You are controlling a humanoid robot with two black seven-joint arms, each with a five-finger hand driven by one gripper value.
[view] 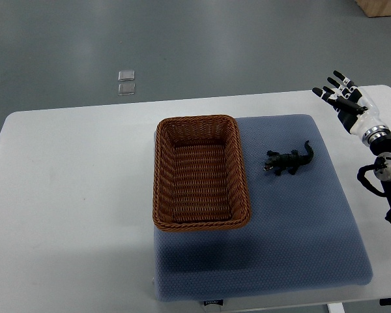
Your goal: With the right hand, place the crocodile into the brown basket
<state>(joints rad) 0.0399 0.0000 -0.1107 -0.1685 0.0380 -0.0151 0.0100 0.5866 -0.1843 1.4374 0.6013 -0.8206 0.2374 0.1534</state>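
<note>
A small black toy crocodile [289, 160] lies on the blue-grey mat [293, 235], just right of the brown wicker basket [163, 182]. Nothing lies inside the basket. My right hand [339, 94] hovers near the table's far right corner, up and to the right of the crocodile and well apart from it. Its fingers are spread and hold nothing. The left arm does not show.
The mat covers the right-hand part of a white table [72, 195]. Two small clear squares [126, 81] lie on the grey floor beyond the table's far edge. A wooden box corner [381, 6] shows at the top right.
</note>
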